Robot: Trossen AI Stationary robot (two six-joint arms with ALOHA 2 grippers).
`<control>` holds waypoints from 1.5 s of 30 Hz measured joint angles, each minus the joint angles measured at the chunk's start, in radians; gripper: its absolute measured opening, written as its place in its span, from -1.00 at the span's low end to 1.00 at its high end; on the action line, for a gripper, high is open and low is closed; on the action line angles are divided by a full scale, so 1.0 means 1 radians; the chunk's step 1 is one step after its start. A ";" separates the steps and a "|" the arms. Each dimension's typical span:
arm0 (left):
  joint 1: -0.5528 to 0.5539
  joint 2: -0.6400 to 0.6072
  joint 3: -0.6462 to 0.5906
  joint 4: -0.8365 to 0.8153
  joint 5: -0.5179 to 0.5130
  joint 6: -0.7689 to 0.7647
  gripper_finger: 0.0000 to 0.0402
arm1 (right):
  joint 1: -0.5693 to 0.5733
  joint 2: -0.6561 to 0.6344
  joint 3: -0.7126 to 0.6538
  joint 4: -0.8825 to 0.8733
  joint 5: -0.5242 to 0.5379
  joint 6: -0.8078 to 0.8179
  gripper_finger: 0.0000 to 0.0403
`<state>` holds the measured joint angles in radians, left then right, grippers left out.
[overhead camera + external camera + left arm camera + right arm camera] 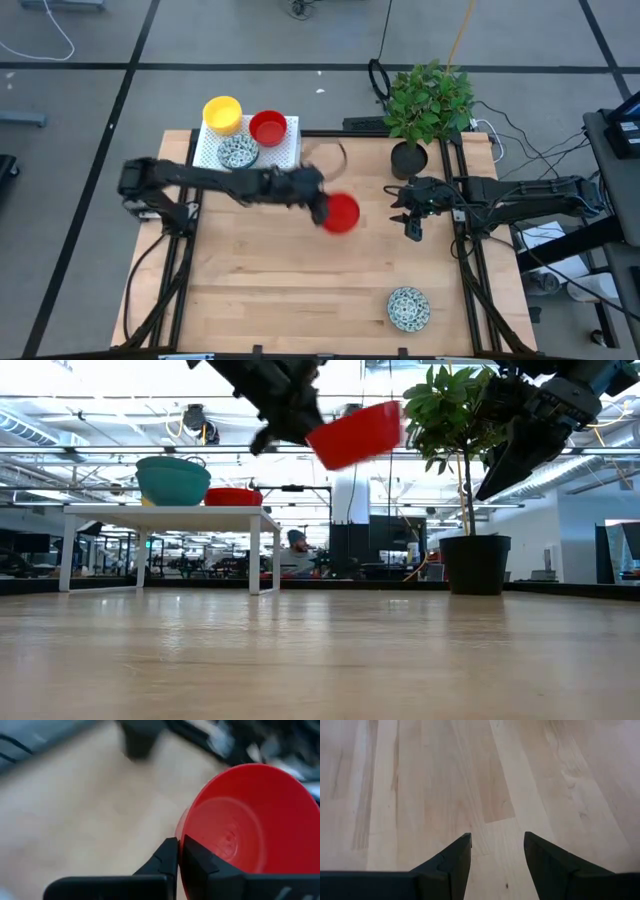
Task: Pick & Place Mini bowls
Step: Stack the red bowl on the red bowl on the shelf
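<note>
The left hand (179, 851) pinches the rim of a smooth, round red bowl (247, 817) (glossy plastic) above the wooden tabletop (280, 290); the right hand (497, 851) gapes empty.

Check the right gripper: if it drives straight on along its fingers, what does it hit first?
Bare tabletop, most likely. The right gripper is open, with only wood ahead of it. In the high view it sits beside the black plant pot, and nothing lies under it. Its height above the table is unclear.

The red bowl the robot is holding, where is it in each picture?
High view: the red bowl is mid-table, in the left gripper.
Low view: near the top centre, lifted off the table.
Left wrist view: fills the right side, rim pinched.
Right wrist view: not in it.
Shared landmark: the plant pot.
</note>
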<state>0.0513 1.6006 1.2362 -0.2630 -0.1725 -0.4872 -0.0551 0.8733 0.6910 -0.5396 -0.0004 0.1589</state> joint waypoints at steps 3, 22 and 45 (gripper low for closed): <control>0.102 -0.093 0.000 -0.051 -0.071 0.049 -0.95 | 0.000 0.000 0.000 0.003 0.001 -0.007 -0.16; 0.679 -0.263 0.000 -0.355 -0.115 0.056 -0.91 | -0.027 0.000 0.000 0.057 0.159 0.038 -0.16; 0.695 -0.245 0.000 -0.425 -0.091 0.009 -0.83 | -0.057 0.000 0.000 0.034 0.157 0.031 -0.16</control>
<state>0.7467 1.3560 1.2362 -0.6876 -0.2634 -0.4778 -0.1123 0.8734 0.6910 -0.5059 0.1564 0.1898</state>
